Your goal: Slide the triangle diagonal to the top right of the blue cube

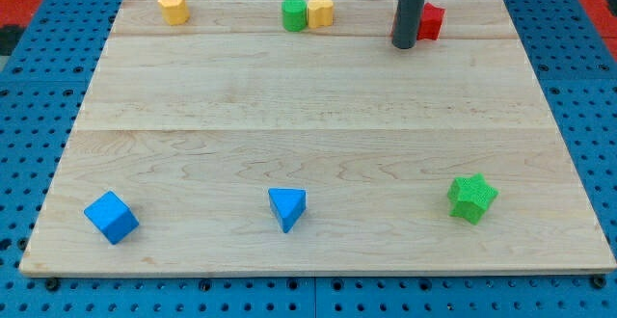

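You are looking at a pale wooden board (318, 116) on a blue pegboard table (29, 116). No pincer shows: only a dark rod, my tip (403, 45) touching a red block (431, 21) it half hides, shape unclear. The blue cube (111, 217) sits at the view's bottom left; the blue triangle (287, 207), a small wedge pointing down, lies bottom centre, well apart from it.

Straight dark grey rod, smooth, cylindrical, my tip (404, 45) blunt
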Action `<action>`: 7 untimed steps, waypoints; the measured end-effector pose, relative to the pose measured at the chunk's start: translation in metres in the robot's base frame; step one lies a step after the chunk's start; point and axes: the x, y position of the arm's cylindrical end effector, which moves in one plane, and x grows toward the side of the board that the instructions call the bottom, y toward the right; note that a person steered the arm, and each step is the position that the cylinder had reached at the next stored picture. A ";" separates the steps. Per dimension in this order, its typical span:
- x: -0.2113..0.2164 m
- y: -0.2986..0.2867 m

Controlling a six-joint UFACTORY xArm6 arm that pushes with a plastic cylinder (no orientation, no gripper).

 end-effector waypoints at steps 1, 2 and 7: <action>0.000 0.001; 0.002 0.001; 0.269 -0.140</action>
